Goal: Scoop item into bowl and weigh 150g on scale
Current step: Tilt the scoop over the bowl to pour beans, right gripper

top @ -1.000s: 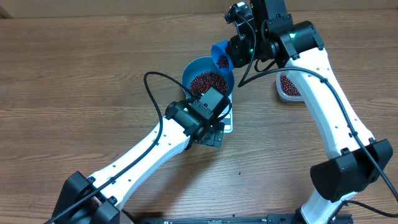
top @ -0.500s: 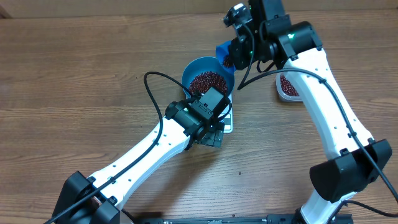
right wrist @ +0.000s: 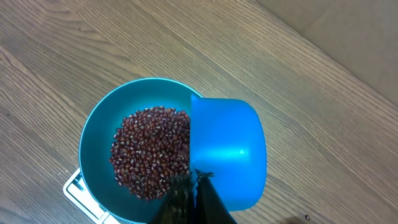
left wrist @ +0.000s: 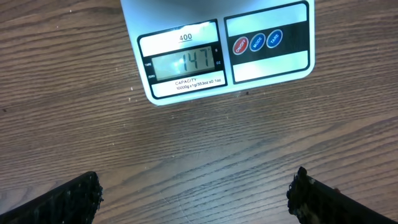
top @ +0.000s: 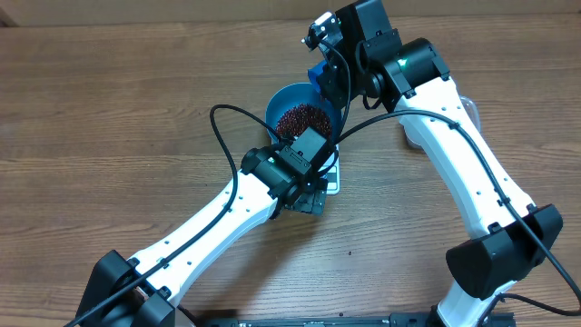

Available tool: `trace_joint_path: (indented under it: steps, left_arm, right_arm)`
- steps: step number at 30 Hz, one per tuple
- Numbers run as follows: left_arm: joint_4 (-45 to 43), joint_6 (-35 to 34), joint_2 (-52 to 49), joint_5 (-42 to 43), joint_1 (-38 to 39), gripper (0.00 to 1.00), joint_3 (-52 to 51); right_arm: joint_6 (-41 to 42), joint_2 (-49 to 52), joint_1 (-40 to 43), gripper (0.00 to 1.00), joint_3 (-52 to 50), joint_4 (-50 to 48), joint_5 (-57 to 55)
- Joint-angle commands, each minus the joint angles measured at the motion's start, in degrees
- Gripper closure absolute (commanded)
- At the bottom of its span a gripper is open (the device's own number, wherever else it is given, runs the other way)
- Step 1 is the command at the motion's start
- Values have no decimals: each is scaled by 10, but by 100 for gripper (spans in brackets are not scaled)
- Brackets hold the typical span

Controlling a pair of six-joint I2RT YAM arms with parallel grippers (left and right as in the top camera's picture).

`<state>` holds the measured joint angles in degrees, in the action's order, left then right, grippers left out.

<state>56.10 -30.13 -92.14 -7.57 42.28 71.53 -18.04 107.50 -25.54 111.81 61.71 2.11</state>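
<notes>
The red-brown beans (right wrist: pixel 149 152) lie heaped in the blue bowl (right wrist: pixel 98 121), which stands on the white scale (left wrist: pixel 217 50); the scale's display reads 147. In the right wrist view a blue scoop (right wrist: pixel 227 152) overlaps the bowl's rim at 3 o'clock, its outer wall toward the camera. The right end effector (right wrist: pixel 189 190) is clamped on the scoop's 6 o'clock edge. In the left wrist view the left end effector (left wrist: pixel 196 196) hovers over the wooden surface (left wrist: pixel 186 143) at the scale's 6 o'clock, fingers (left wrist: pixel 68 199) wide apart, holding nothing.
</notes>
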Motion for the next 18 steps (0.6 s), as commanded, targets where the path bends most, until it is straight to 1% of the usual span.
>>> trace_joint_path:
  steps: [1,18]
  left_arm:
    - [0,-12,4,-10,-3,0,-4]
    - [0,-12,4,-10,-3,1,-4]
  right_arm:
    - [-2,-13,1,96,23,-4,7]
    - [2,-13,2,96,23,-3,10]
